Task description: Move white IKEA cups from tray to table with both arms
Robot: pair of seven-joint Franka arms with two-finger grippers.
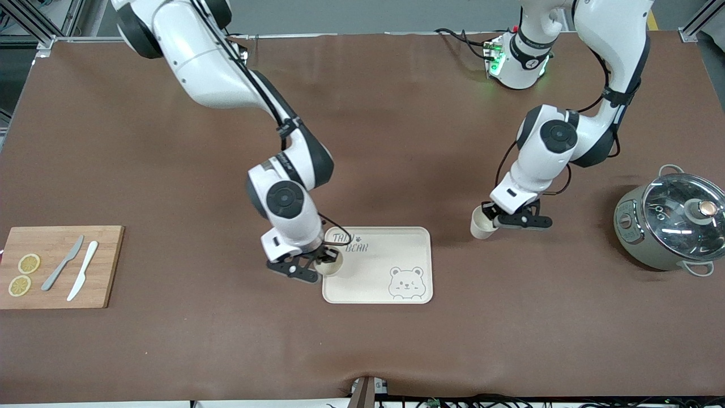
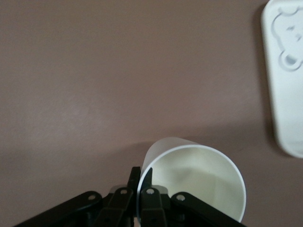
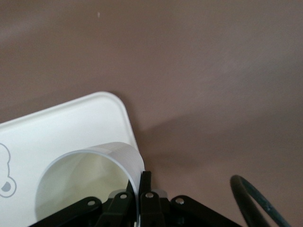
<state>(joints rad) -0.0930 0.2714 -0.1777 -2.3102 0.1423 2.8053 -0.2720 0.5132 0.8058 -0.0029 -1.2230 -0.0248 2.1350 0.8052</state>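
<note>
My right gripper (image 1: 320, 266) is shut on the rim of a white IKEA cup (image 1: 330, 265). It holds the cup upright over the corner of the bear tray (image 1: 391, 249) that is toward the right arm's end; I cannot tell whether the cup touches the tray. In the right wrist view the gripper (image 3: 140, 182) pinches the cup's wall (image 3: 90, 179) above the tray (image 3: 61, 127). My left gripper (image 1: 494, 221) is shut on the rim of the second cup (image 1: 481, 223), over bare table beside the tray toward the left arm's end. The left wrist view shows this gripper (image 2: 141, 177), its cup (image 2: 199, 184) and the tray's edge (image 2: 289, 94).
A wooden cutting board (image 1: 107, 266) with two lemon slices (image 1: 24, 274) and two knives (image 1: 73, 270) lies at the right arm's end. A grey pot with a glass lid (image 1: 671, 224) stands at the left arm's end. A black cable loop (image 3: 255, 203) hangs near the right gripper.
</note>
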